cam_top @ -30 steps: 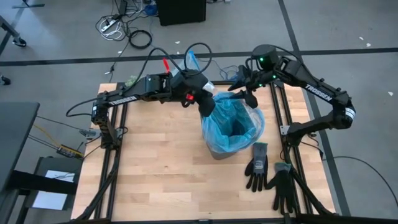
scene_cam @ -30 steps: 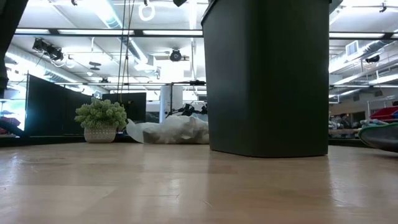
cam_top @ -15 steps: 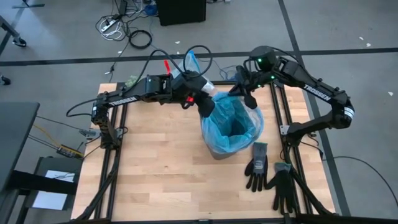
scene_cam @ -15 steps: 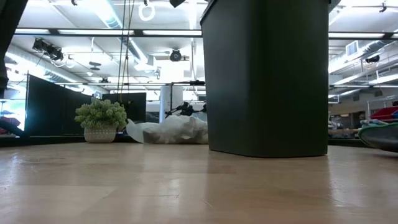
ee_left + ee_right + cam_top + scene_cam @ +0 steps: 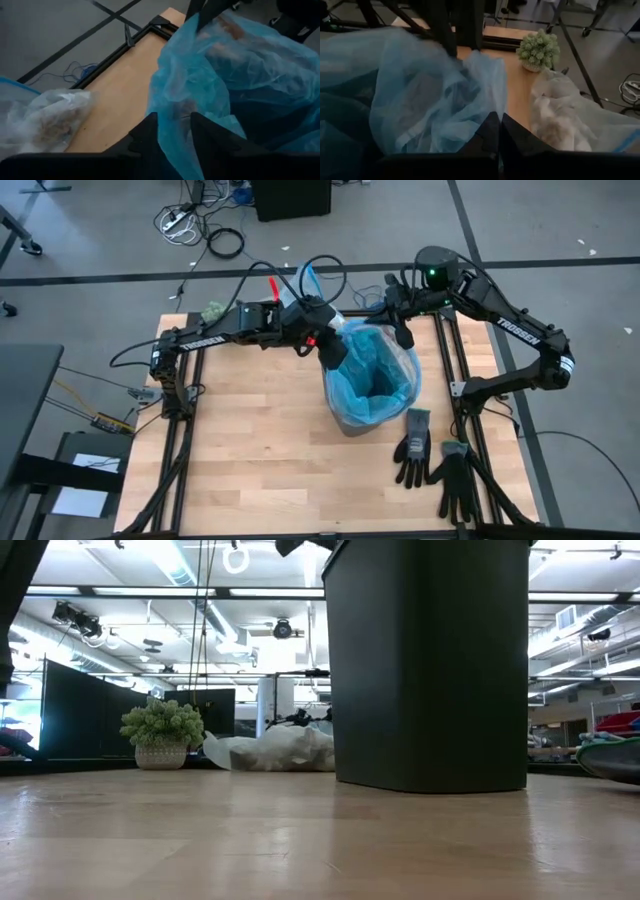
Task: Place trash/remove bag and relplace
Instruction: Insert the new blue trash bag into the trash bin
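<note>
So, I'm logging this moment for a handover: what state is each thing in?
Black bin: upright on the table.
Light-blue bag: lining the bin, mouth open, draped over the rim.
Grey-white bag: bunched up on the table behind the bin.
Black gloves: lying flat beside the bin.
Left claw: fingers apart around the blue bag's edge.
Right claw: shut on the light-blue bag.

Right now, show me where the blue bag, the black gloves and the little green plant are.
Blue bag [image 5: 375,370]: high view, on its rim stretched over the bin.
Black gloves [image 5: 413,442]: high view, on the palm of the glove nearer the bin.
Green plant [image 5: 538,49]: right wrist view, on its fuzzy top.
</note>
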You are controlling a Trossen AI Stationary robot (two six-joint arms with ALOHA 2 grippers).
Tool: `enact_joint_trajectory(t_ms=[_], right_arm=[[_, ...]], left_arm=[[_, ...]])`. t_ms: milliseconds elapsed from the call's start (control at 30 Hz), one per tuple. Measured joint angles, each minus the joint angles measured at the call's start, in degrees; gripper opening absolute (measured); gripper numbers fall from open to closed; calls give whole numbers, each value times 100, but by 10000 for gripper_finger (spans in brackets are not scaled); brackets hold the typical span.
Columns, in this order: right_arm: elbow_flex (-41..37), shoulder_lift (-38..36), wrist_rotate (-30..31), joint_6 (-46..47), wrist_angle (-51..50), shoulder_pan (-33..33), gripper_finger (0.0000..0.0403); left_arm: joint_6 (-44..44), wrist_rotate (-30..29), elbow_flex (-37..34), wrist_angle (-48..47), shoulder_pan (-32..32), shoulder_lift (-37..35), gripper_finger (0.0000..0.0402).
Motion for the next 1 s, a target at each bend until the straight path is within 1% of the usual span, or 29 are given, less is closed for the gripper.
enact_joint_trajectory(t_ms=[200, 300, 400, 500, 567, 633, 733, 800, 867, 933, 1000], right_arm=[[3, -184, -150, 206, 410, -32, 0], [7, -293, -171, 286, 449, -56, 0], [7, -350, -151, 410, 486, -133, 0], [9, -367, -144, 643, 582, -175, 0], [9, -363, -144, 671, 582, -173, 0], [9, -362, -147, 674, 629, -159, 0], [9, -362, -129, 722, 691, -138, 0], [9, -362, -129, 820, 743, -140, 0], [9, -362, -130, 851, 792, -150, 0], [9, -362, -135, 855, 825, -155, 0], [9, -362, -164, 882, 892, -143, 0]], left_arm=[[-216, -29, 0, -28, 9, 88, 192], [-319, -47, 0, 44, 12, 125, 219], [-325, -7, 0, 89, 12, 143, 235], [-327, 186, 0, 412, 10, 144, 239], [-392, 178, 0, 547, 10, 144, 235], [-555, 130, 0, 498, 12, 144, 222], [-572, 177, 0, 505, 40, 213, 180], [-577, 344, -8, 527, 47, 260, 151], [-576, 471, -9, 703, 32, 280, 131], [-571, 479, -9, 798, 6, 278, 125], [-543, 482, -9, 848, -3, 275, 127]])
